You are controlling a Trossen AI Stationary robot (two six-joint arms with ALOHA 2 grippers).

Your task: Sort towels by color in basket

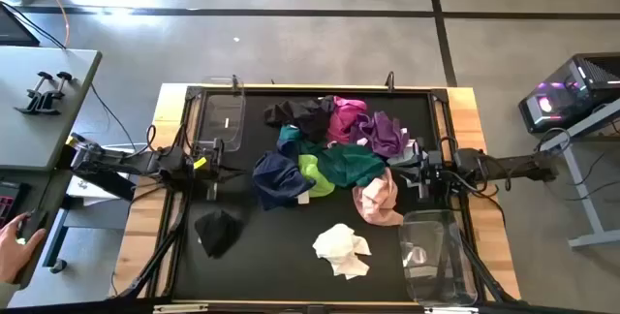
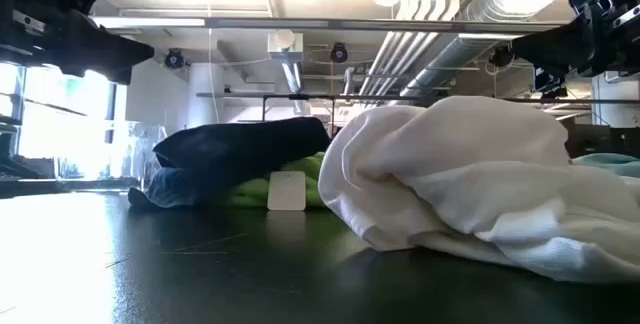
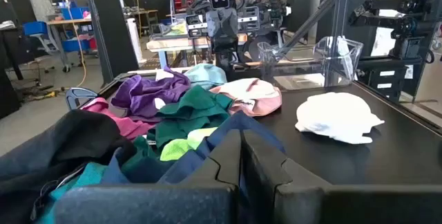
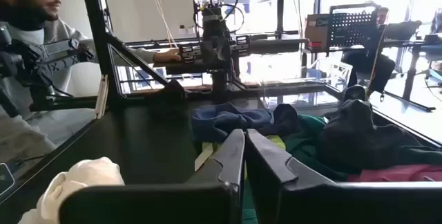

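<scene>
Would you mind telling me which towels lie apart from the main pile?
Two: the black towel by the table's front left and the white towel at front centre; the rest overlap in one heap.

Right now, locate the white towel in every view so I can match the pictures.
High view: white towel lies alone, low centre, apart from the pile.
Low view: it fills the right foreground.
Left wrist view: it sits at right on the black mat.
Right wrist view: it shows at the lower left corner.
Shared landmark: the navy towel.
</scene>
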